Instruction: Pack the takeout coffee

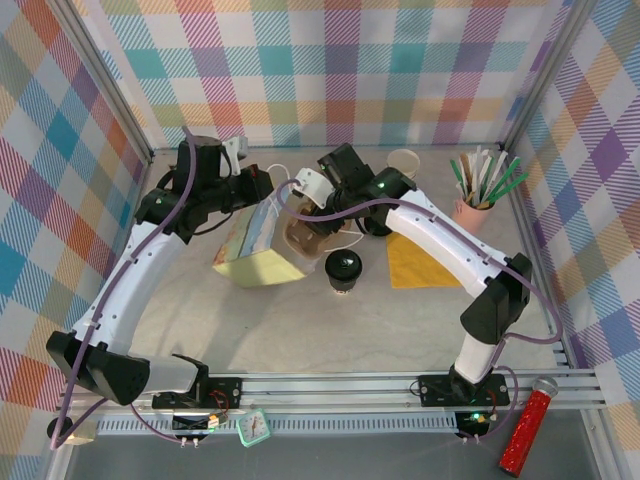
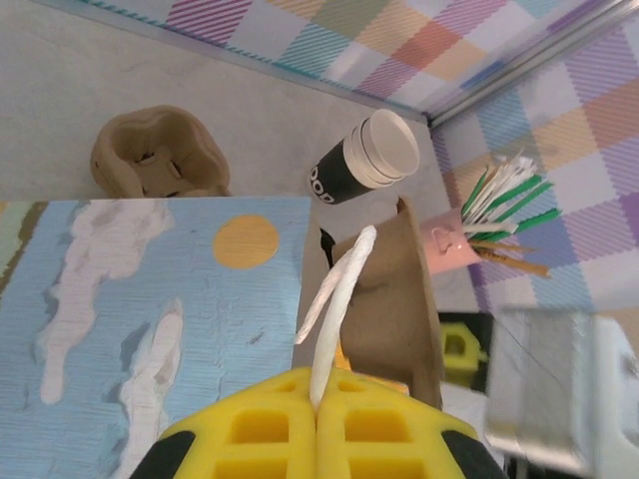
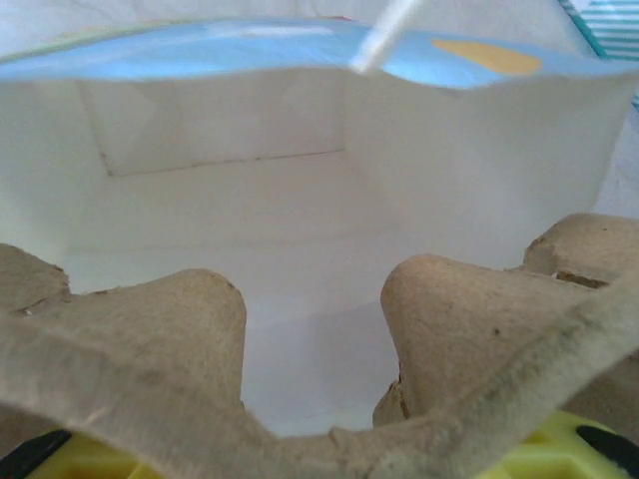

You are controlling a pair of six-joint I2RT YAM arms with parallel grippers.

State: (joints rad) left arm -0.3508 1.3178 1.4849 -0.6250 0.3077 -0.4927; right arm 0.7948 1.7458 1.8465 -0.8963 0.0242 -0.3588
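While my left gripper (image 2: pixel 318 427) pinches the paper bag's (image 1: pixel 258 250) white handle (image 2: pixel 337 291) tightly, my right gripper (image 1: pixel 301 208), half closed, holds a pulp carrier (image 3: pixel 205 334) at its mouth; the takeout coffee (image 1: pixel 344 268) stands at frame centre, just beside the bag.

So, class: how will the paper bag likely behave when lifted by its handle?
Likely floppy: the paper bag leans tilted from one thin handle pinched by the left gripper. Probably light, so the pulp carrier in the right gripper could push it around.
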